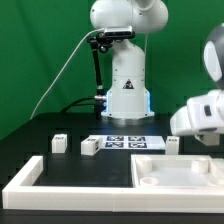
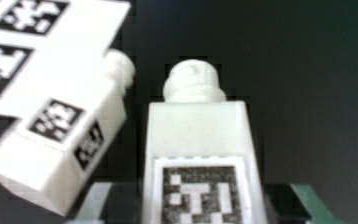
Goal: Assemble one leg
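Tagged leg [image 2: 202, 150] clamped in claw [image 2: 202, 203] closed on its sides | another leg [image 2: 66, 130] tilted just beside

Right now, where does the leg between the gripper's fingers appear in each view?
Wrist view: the leg fills the middle, between the fingers of the gripper.
Exterior view: probably the leg just under the gripper, at the exterior view's right; I am not certain.
Shared landmark: the marker board, whose tags seem to show in both views.
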`<state>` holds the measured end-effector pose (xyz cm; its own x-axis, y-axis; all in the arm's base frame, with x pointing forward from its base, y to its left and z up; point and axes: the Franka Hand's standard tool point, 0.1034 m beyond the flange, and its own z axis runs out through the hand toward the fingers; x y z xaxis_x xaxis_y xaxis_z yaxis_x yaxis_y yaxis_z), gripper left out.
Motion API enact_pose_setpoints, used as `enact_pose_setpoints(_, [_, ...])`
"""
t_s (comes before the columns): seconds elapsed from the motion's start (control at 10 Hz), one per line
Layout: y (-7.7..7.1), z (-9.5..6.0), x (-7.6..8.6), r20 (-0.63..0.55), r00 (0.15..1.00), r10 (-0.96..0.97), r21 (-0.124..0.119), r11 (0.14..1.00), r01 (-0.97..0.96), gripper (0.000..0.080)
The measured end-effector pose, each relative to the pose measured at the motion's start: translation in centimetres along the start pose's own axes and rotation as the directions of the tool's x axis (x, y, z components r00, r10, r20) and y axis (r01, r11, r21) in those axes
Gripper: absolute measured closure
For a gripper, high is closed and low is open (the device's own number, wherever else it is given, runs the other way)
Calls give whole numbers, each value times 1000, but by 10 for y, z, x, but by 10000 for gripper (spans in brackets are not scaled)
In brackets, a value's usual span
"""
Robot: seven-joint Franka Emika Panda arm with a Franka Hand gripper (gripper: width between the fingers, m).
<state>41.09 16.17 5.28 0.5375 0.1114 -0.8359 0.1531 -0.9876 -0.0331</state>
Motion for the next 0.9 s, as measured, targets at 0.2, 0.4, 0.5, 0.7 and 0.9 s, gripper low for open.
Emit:
enact_pose_setpoints(0.2, [7,-20,-18,13,1000,8,0,1000,-8,511])
enact_pose_setpoints(0.4, [5,-19,-10,-35,999,7,4,1000,-7,511])
enact_pose_setpoints(0.5, [4,-21,-5,-67,998,8,7,1000,-7,511])
enact_pose_setpoints(0.7, [7,-30,6,-273,962,-17,13,1000,22,511])
enact_pose_setpoints(0.9, [30,-38,0,-391,920,-20,10,1000,26,511])
